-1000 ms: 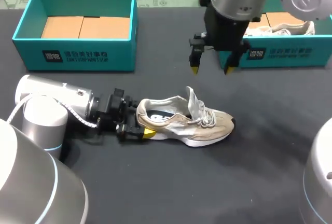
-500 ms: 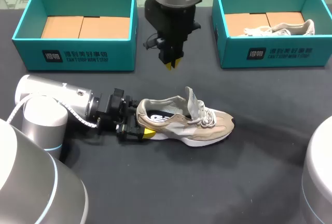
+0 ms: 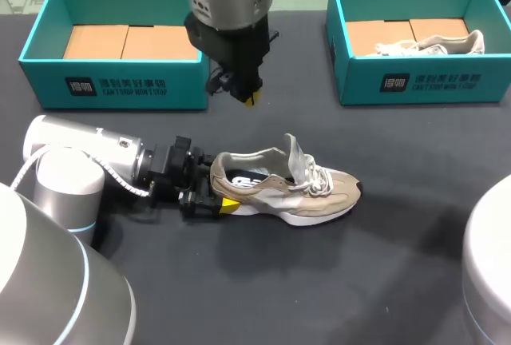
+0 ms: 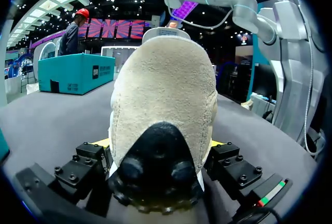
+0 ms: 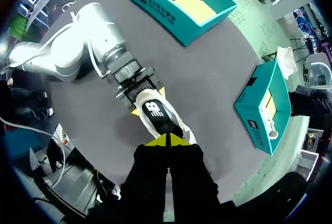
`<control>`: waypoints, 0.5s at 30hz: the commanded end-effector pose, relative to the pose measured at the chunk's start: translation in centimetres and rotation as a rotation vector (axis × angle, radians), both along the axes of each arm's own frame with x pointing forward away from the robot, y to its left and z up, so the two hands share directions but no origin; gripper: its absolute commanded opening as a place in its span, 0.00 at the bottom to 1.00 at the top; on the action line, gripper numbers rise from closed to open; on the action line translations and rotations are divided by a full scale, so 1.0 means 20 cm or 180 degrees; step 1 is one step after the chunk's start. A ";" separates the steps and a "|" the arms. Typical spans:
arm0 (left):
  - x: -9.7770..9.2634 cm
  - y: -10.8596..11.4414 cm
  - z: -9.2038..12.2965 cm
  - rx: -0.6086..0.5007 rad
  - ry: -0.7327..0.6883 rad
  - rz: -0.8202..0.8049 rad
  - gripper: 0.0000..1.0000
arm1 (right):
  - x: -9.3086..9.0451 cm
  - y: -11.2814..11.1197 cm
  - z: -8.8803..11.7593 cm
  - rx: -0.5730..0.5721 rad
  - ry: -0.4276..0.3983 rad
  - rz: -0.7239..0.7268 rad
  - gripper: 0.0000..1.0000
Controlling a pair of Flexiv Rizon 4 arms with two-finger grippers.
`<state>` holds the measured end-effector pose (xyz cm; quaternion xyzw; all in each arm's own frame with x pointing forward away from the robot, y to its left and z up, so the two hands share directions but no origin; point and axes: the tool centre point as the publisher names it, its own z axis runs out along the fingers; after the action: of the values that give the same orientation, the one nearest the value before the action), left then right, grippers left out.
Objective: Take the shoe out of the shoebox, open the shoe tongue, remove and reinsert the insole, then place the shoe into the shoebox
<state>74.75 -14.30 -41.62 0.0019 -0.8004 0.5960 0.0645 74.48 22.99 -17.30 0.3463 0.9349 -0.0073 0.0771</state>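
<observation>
head view: the shoe [image 3: 297,190] lies on its sole on the dark table [image 3: 375,281], toe toward the right arm's side, outside both boxes. its tongue [image 3: 295,156] stands up and the dark insole [image 3: 244,177] shows in the opening. the left gripper [image 3: 215,188] lies low on the table at the heel, clamped on it from both sides. the right gripper [image 3: 248,97] hangs above the table, just off the front corner of the left box [image 3: 120,85], well apart from the shoe, its tips pressed together on nothing. the left box holds only cardboard. the right box [image 3: 415,81] holds a second shoe [image 3: 437,42].

left wrist view: the shoe's heel [image 4: 165,105] sits between the fingers of the left gripper [image 4: 158,149], which press on it from either side. the right arm [image 4: 228,0] reaches overhead.

right wrist view: the right gripper [image 5: 167,141] is clenched, yellow tips meeting. under and ahead of it lies the shoe [image 5: 158,114], with the left gripper [image 5: 139,90] grasping its heel. the left box [image 5: 162,19] stands beyond the left arm [image 5: 78,47], and the right box [image 5: 259,112] off to the side.
</observation>
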 end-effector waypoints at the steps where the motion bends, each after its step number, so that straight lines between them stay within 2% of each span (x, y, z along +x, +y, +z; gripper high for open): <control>1: 0.00 0.00 -0.01 0.0005 0.0001 0.0001 0.00 | -0.03 0.02 -0.10 -0.0050 -0.0034 0.0529 0.00; 4: 0.00 0.00 -0.01 0.0005 0.0001 0.0001 0.00 | -0.06 0.01 -0.16 -0.0042 -0.0034 0.0778 0.00; 7: 0.00 0.00 -0.01 0.0005 0.0001 0.0001 0.00 | -0.09 -0.03 -0.27 -0.0010 0.0047 0.0968 0.00; 15: 0.00 0.00 -0.01 0.0005 0.0001 0.0001 0.00 | -0.09 -0.03 -0.27 -0.0010 0.0047 0.0968 0.00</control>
<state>74.75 -14.30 -41.62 0.0019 -0.8004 0.5960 0.0645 72.75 22.80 -22.72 0.2007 0.9771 -0.0034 0.0710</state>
